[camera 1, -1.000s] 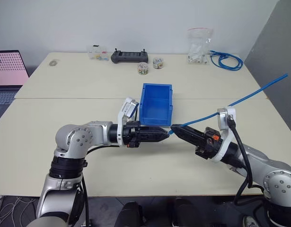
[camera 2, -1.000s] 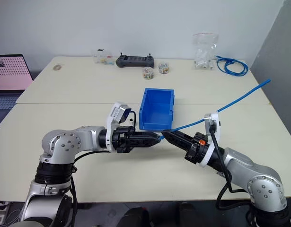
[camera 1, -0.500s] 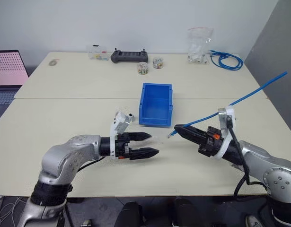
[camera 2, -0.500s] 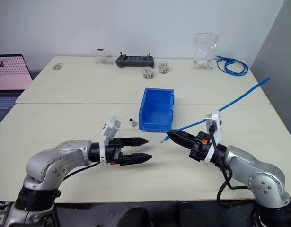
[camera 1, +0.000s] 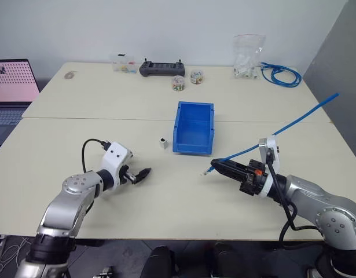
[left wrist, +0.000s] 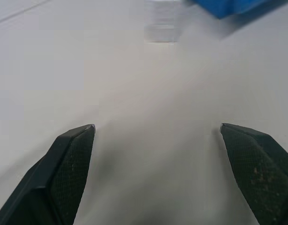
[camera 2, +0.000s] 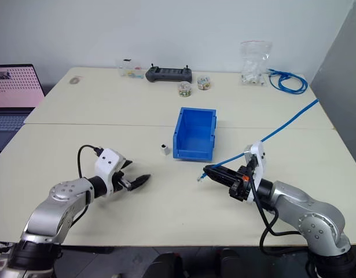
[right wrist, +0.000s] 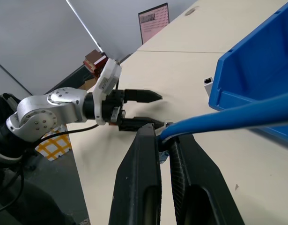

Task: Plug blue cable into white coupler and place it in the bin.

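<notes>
Right gripper (camera 2: 208, 170): clenched on the blue cable (camera 2: 270, 135) just behind its plug, so the clear tip juts free toward the left, ready to be pushed into a socket.
Blue cable: rises from the fingers to the far right, off the table's edge; the plug end hangs above the tabletop, near side of the bin.
Left gripper (camera 1: 142, 173): released, fingers spread wide, holding nothing, low over the table (camera 1: 183, 202) at the near left and aimed right.
White coupler (camera 1: 162, 142): stands alone on the table just left of the bin's near-left corner, apart from both grippers, so the plugging is not done.
Bin (camera 1: 194, 127): blue, at mid-table, with nothing visible inside it; its spot between the 2 arms looks handy for either to drop into.
Judgement: the left arm seems best placed to fetch the coupler, since the right is occupied.
Far edge: a black controller (camera 1: 161, 68), small jars, a clear bag (camera 1: 247, 55), a coiled blue bundle (camera 1: 279, 74).
Writing: none readable; the laptop (camera 1: 13, 87) at far left shows a pink screen, too small to read.
</notes>
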Action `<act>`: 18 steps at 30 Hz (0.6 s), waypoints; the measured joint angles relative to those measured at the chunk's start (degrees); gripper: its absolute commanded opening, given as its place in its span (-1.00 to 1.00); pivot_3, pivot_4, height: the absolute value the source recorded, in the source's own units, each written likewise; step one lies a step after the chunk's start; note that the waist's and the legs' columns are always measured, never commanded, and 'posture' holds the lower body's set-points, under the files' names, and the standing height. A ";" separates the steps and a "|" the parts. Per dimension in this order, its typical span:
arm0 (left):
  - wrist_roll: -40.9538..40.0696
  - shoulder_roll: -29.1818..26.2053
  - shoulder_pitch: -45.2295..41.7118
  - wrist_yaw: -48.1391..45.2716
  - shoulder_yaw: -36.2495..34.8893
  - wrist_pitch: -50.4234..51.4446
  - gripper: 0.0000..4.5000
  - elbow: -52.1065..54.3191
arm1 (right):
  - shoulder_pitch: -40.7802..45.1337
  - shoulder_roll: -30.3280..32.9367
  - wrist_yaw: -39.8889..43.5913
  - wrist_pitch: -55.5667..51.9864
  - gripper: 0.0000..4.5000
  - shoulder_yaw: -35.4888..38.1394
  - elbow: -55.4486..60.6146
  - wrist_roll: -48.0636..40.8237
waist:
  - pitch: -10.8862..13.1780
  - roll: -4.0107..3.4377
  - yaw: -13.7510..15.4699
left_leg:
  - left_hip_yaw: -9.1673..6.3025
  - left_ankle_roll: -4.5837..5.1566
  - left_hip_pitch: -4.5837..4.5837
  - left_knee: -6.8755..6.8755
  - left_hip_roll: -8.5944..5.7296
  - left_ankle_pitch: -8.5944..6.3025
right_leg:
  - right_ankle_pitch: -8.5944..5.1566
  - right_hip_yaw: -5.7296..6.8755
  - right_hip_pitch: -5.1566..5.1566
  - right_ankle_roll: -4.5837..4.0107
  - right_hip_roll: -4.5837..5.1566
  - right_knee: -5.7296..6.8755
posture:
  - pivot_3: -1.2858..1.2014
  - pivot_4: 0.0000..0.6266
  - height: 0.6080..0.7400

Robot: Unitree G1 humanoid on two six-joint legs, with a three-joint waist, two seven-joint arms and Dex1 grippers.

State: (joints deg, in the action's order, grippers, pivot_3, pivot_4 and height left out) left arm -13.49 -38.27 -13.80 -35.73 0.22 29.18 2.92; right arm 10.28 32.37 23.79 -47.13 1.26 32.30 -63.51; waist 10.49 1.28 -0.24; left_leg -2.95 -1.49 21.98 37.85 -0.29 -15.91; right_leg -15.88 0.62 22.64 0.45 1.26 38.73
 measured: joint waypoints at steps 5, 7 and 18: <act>3.28 1.65 -9.12 -3.66 3.58 -5.78 1.00 -12.42 | 0.39 -0.22 -0.05 -0.52 -1.00 -0.81 0.02 1.06 | 0.00 0.00 0.15 | 0.01 0.00 0.04 0.02 -0.02 0.00 | 0.03 0.01 0.00 -0.04 0.03 -0.02 | 0.03 -0.52 1.00; 3.72 2.63 -12.29 -5.52 4.43 -7.34 1.00 -16.80 | 0.39 -0.24 -0.10 -0.74 -1.00 -0.88 0.05 1.47 | 0.00 0.00 0.26 | -0.02 0.00 0.05 0.03 -0.03 0.00 | 0.03 0.06 0.00 -0.03 0.03 0.00 | 0.03 -0.52 1.00; 7.13 10.89 -25.31 -9.10 8.07 -8.45 1.00 -31.62 | -0.21 -0.44 -0.24 -0.93 -1.00 -1.16 1.14 2.07 | 0.00 0.02 0.17 | -0.04 0.01 0.06 0.08 -0.06 0.00 | 0.03 0.07 -0.01 -0.01 0.03 0.06 | 0.03 -0.52 1.00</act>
State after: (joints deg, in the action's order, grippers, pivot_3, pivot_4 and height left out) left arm -6.36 -27.38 -39.11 -44.83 8.29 20.72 -28.70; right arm 10.07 31.93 23.55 -48.06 0.11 33.44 -61.44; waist 10.49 1.31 -0.07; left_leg -2.99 -1.49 22.04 37.93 -0.35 -15.91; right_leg -15.85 0.69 22.64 0.44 1.28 38.79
